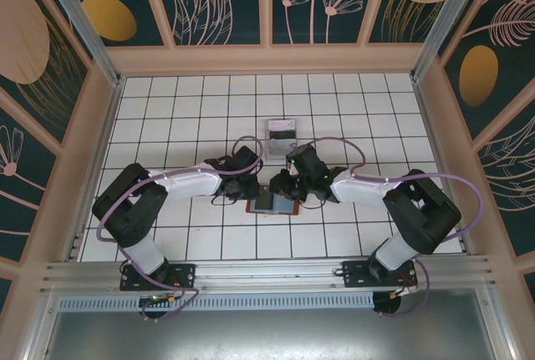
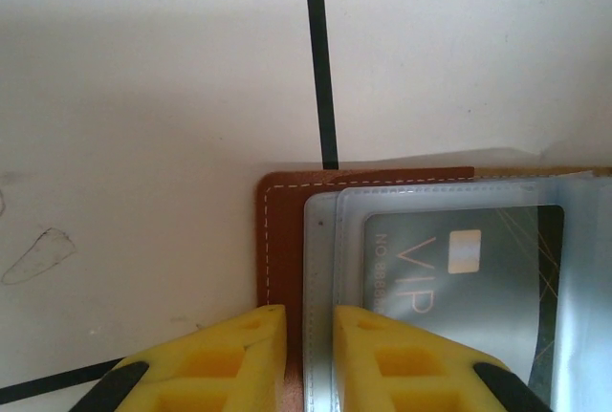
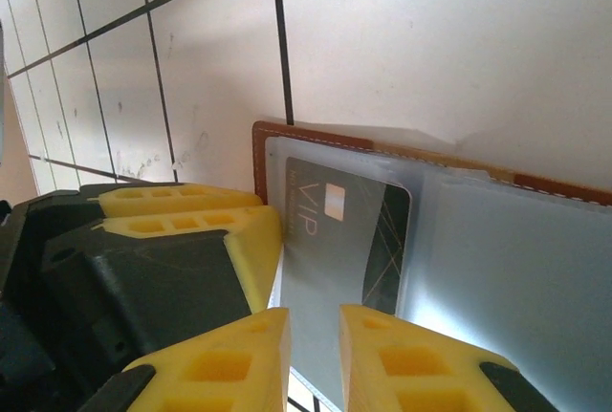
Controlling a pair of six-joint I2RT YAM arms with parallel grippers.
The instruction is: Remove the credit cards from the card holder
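Yellow left fingers tight on card holder edge; right fingers near-closed, hold unclear.

Overhead camera; close wrist cameras share card holder.

The card holder was matt brown leather with pale stitching along its edge. Its pockets were cloudy, faintly glossy clear plastic. The credit card inside looked like smooth grey plastic with a shiny metallic chip. The left gripper had matt yellow moulded-plastic fingers. The table was smooth, white and lightly scuffed.
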